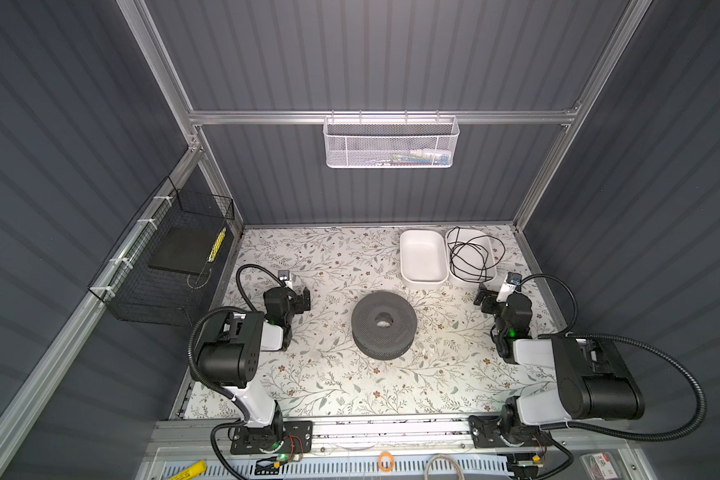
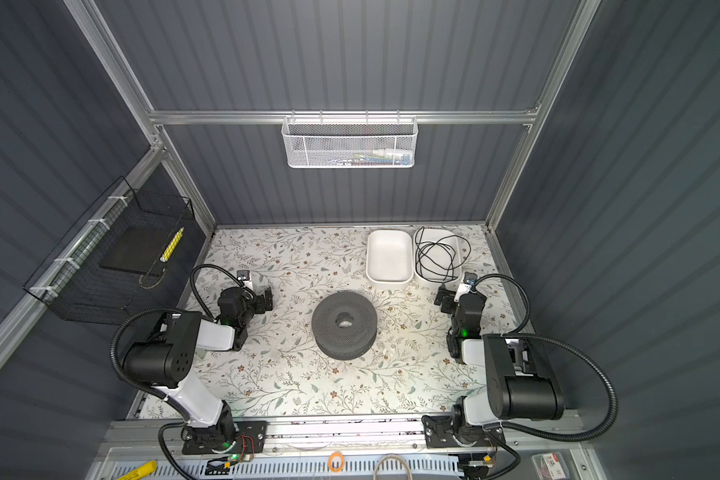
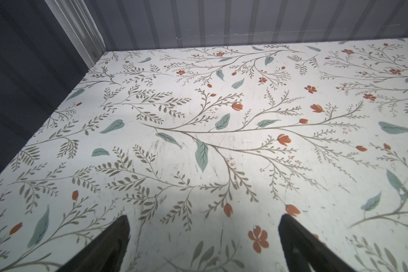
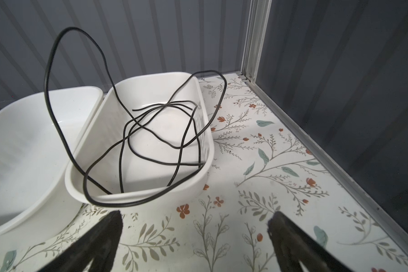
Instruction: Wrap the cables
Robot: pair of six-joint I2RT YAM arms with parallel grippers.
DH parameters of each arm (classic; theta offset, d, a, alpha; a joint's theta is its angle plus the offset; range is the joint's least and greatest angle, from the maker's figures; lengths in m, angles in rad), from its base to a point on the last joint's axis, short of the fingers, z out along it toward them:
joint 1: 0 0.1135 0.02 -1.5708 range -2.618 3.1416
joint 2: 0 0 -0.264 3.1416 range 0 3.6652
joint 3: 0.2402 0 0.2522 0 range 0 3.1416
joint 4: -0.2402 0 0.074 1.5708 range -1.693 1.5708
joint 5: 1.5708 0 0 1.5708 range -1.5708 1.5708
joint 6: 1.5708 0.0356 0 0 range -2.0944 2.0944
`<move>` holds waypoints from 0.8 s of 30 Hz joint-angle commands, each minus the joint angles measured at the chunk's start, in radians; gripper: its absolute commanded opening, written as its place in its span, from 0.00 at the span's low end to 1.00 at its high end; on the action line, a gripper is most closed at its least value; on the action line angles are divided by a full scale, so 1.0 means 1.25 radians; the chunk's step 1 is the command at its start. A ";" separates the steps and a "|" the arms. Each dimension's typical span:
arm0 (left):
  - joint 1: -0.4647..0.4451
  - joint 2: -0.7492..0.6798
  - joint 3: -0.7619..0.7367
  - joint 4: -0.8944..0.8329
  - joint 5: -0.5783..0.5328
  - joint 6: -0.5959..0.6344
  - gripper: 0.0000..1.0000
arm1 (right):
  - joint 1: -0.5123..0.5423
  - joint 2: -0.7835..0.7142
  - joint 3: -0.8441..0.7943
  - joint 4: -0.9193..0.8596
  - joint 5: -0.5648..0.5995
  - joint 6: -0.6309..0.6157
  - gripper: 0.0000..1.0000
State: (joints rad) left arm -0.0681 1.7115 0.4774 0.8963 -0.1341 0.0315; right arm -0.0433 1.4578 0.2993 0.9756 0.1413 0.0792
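Observation:
One cable in view is a thin black wire [image 1: 465, 249] [image 2: 433, 253] lying in loose loops in the right-hand white bin [image 1: 492, 272] at the back right. In the right wrist view the cable [image 4: 125, 205] spills over that bin's [image 4: 186, 188] near rim, and one loop stands up above it. My right gripper [image 1: 484, 301] [image 4: 194, 215] is open just in front of the bin, with nothing between its fingers. My left gripper [image 1: 304, 299] [image 3: 204, 217] is open over bare table at the left. A dark grey spool [image 1: 383, 324] lies flat in the middle.
An empty white bin [image 1: 422, 282] stands left of the cable's bin. A black wire basket [image 1: 163, 266] hangs on the left wall and a white mesh basket [image 1: 391, 143] on the back rail. An orange ring [image 1: 386, 461] lies on the front rail.

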 commanded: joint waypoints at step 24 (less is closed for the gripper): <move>0.004 0.005 0.002 0.003 -0.007 -0.007 0.99 | 0.013 -0.001 0.009 0.020 0.014 -0.007 0.99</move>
State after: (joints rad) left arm -0.0681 1.7115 0.4774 0.8963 -0.1341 0.0315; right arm -0.0353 1.4578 0.2996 0.9794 0.1448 0.0784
